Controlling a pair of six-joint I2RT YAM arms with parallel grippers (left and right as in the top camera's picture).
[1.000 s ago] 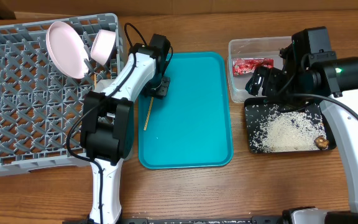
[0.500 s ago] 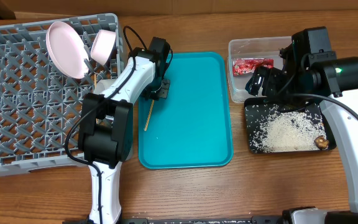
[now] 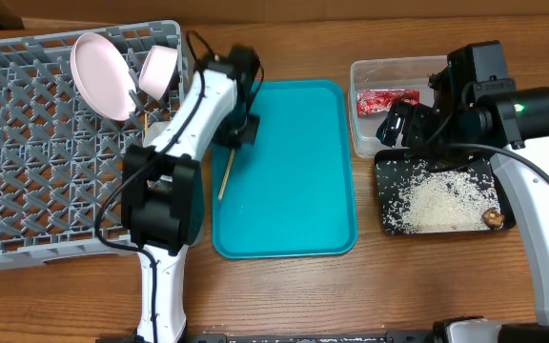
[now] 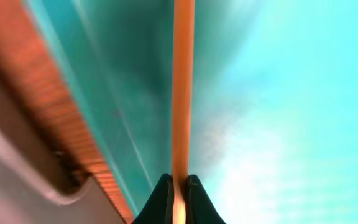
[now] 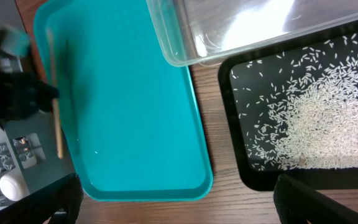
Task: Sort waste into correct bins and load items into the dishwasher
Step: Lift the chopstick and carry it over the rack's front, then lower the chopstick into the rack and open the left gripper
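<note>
Lower right: black tray [image 3: 386,225] holds the rice grains [image 3: 437,200], with the brown lump [image 3: 493,217] in its right corner.

Right gripper [image 5: 179,205]: fingers spread wide, holding nothing, above the tray/tub boundary.

Centre: teal tray [image 3: 294,191]. One chopstick [image 3: 225,173] is held up above its left strip, slightly slanted. Left gripper [image 4: 179,196] is pinched around the chopstick's middle.

Upper right: clear tub [image 3: 362,143] contains the red wrapper [image 3: 387,99].

Upper left: grey rack [image 3: 27,171], with the plate [image 3: 101,76] and bowl [image 3: 157,71] standing on edge at its top right.
</note>
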